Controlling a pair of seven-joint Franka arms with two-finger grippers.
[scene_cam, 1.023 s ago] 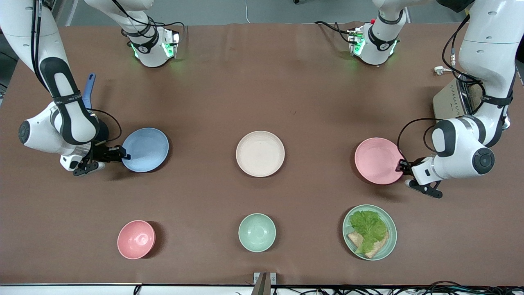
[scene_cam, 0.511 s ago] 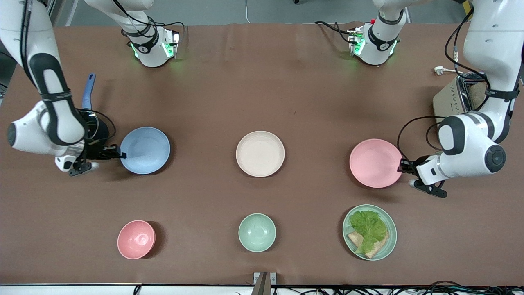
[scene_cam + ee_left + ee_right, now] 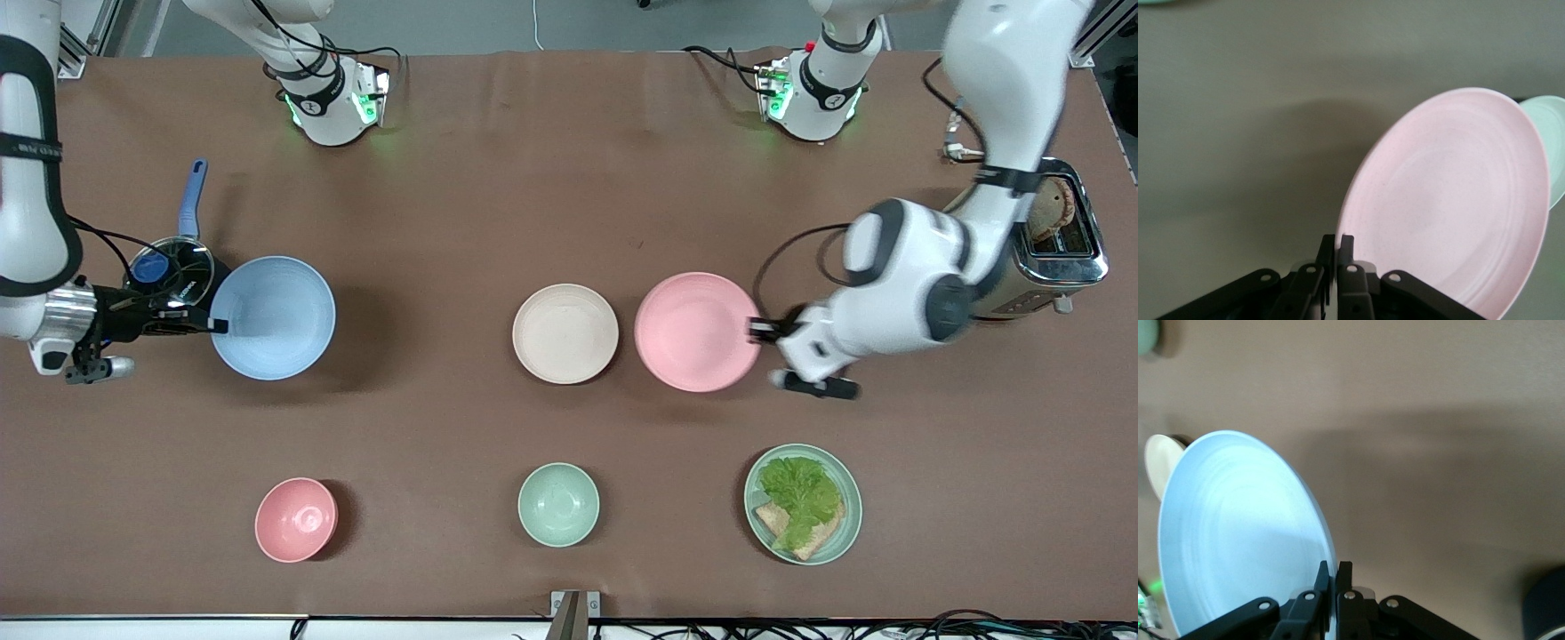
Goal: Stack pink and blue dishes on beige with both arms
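The cream-beige plate [image 3: 565,333] lies flat at the middle of the table. My left gripper [image 3: 756,331] is shut on the rim of the pale pink plate [image 3: 698,331], which it holds in the air over the table just beside the beige plate, toward the left arm's end. In the left wrist view, the pink plate [image 3: 1451,200] tilts away from the gripper [image 3: 1337,243]. My right gripper [image 3: 216,325] is shut on the rim of the pale blue plate [image 3: 273,317], raised over the right arm's end of the table. The right wrist view shows the blue plate [image 3: 1238,533], the gripper [image 3: 1336,570] and the beige plate [image 3: 1158,463].
Near the front edge stand a small pink bowl [image 3: 296,519], a mint-green bowl [image 3: 558,504] and a mint-green plate with lettuce and bread [image 3: 803,503]. A lidded pot with a blue handle [image 3: 173,262] sits beside the right gripper. A toaster [image 3: 1058,240] stands at the left arm's end.
The left arm has carried the pink plate up and across to just beside the beige plate. The right arm has lifted the blue plate higher and drawn it slightly toward its own end.
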